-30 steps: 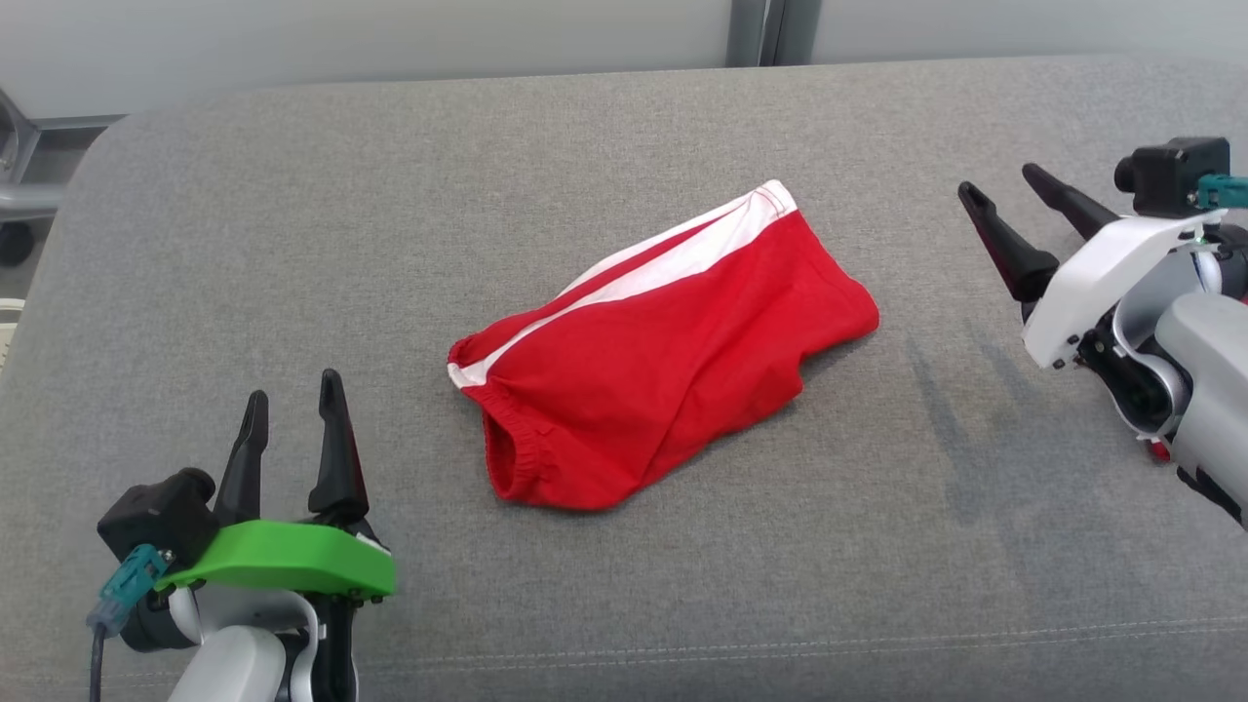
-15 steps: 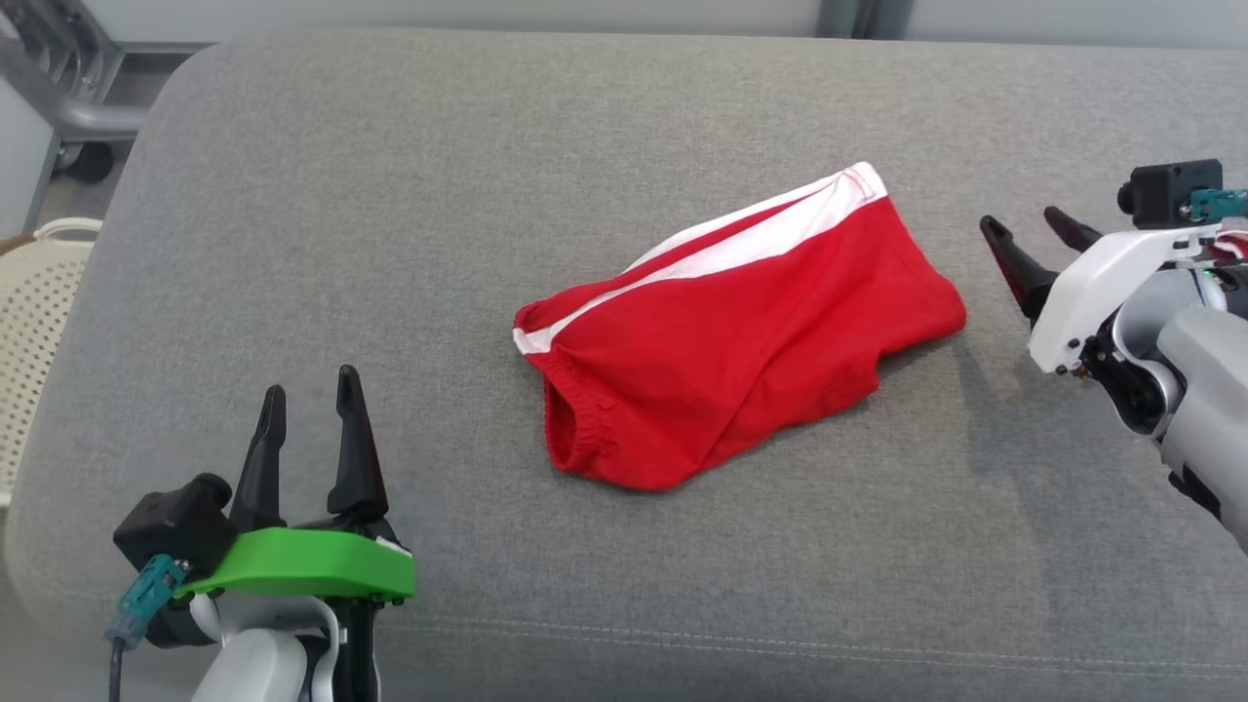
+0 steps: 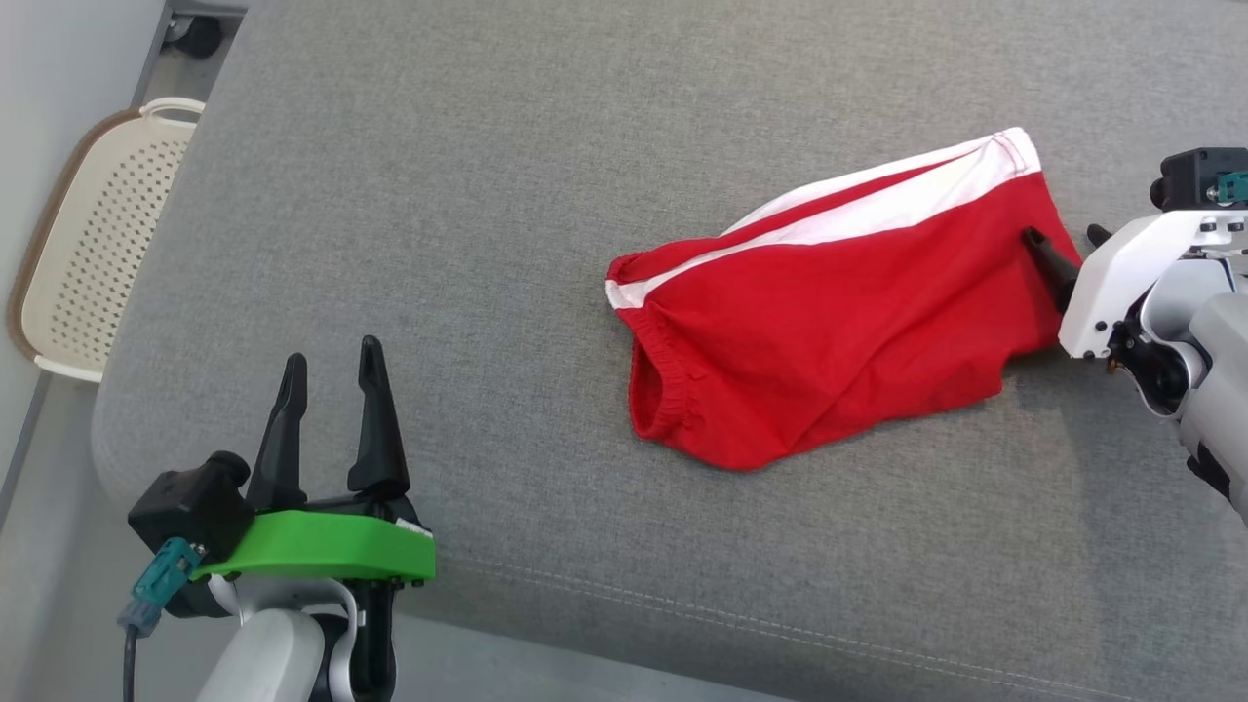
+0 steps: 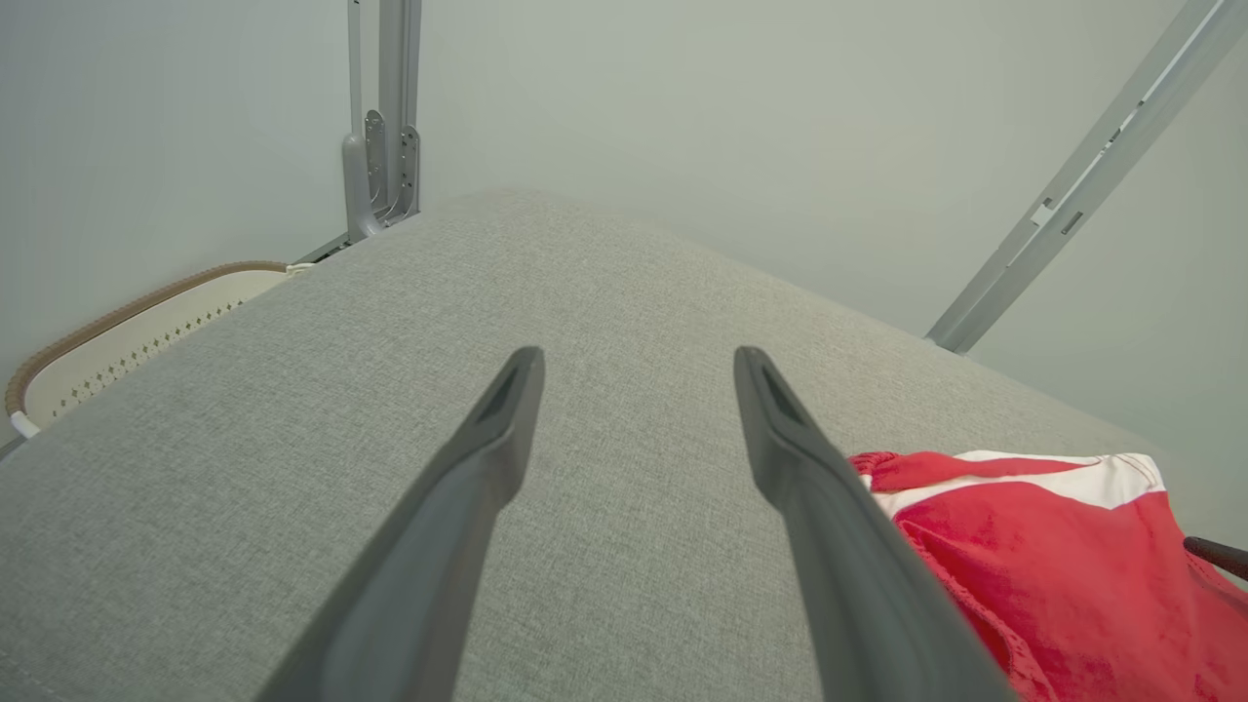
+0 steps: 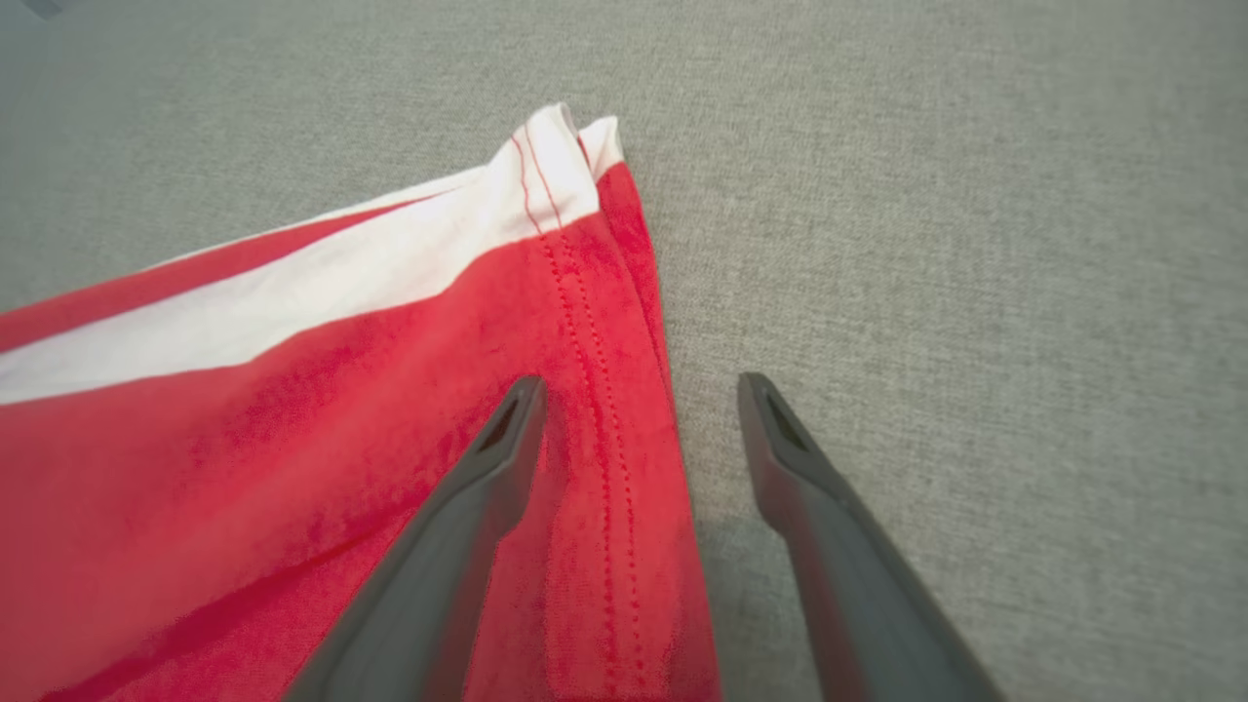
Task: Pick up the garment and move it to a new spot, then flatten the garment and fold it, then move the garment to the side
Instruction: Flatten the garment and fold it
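Head camera has swung since a second ago, so the whole picture has shifted; shorts (image 3: 829, 331) lie the same way on the cushion (image 3: 487, 195), same crumple

Real change: right gripper (image 3: 1063, 234) was well apart from the shorts, now at their right hem. In the right wrist view it (image 5: 641, 382) straddles the hem edge, one finger over red cloth, the other over bare grey cushion. Jaws wide, nothing gripped; cannot tell if the tips touch the cloth

Left gripper (image 3: 331, 351) is as before, low at the near left edge of the cushion, jaws spread wide, nothing between them, well apart from the shorts. Green cover plate behind its fingers, white on the right one

Shorts: red soft knit, white side stripe running along the far edge, gathered elastic waistband at the left end gaping open, double-stitched hem at the right end, loose folds across the middle. They sit right of centre on the cushion

Cushion: grey coarse woven fabric, rounded corner, stitched seam along the near edge

Basket (image 3: 88, 244) off the cushion's left side, now more in view: cream plastic, perforated, oval, brown rim. Cushion cuts across it; contents cannot tell

Grey metal frame (image 4: 385, 117) stands against the pale wall (image 4: 682, 117) behind
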`<state>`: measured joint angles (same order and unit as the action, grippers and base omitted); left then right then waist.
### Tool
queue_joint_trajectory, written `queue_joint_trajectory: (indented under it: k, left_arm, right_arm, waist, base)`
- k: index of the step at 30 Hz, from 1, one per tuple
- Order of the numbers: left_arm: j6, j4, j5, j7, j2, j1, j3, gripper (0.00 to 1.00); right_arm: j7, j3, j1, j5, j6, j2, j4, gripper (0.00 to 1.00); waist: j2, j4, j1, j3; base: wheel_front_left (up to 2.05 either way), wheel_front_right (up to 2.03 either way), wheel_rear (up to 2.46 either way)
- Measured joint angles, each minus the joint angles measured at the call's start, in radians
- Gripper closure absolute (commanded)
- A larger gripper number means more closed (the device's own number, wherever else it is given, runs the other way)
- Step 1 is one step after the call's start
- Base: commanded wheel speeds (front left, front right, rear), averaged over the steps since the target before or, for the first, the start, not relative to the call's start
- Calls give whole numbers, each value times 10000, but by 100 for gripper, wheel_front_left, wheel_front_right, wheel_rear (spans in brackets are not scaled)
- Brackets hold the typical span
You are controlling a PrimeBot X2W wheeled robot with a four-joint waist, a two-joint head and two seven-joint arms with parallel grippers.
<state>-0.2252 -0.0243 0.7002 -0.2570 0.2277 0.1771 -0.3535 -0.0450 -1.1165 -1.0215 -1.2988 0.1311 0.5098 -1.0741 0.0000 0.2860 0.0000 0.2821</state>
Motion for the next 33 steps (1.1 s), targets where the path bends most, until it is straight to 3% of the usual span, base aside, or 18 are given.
queue_joint_trajectory:
  k: [7,8,9,13,23,33]
  left_arm:
    - [8,63,-77,-8,-77,6,29,0]
    - [8,69,-84,-10,-84,5,38,0]
    - [8,71,-86,-10,-90,5,52,0]
    - [6,71,-86,-12,-82,4,173,0]
    - [2,61,-151,6,75,4,240,0]
    - [-119,148,-178,142,267,-32,244,0]
  right_arm:
    - [483,-81,-5,-217,0,-81,-136,0]
    - [512,-92,-31,-222,0,-82,-144,20]
    - [537,-100,-57,-238,0,-88,-146,53]
    - [535,-159,-86,-280,-2,-184,-142,100]
    - [-456,-224,54,-316,0,-577,353,100]
    - [-1457,38,781,-966,2,-56,1755,100]
  waist:
    - [0,356,0,309]
    - [0,366,0,337]
    - [0,366,0,359]
    - [0,264,0,392]
    - [0,-403,0,285]
    - [0,-1428,1,-23]
  base:
    - [0,0,0]
    - [0,0,0]
    - [0,0,0]
    - [0,0,0]
    - [0,0,0]
    - [0,0,0]
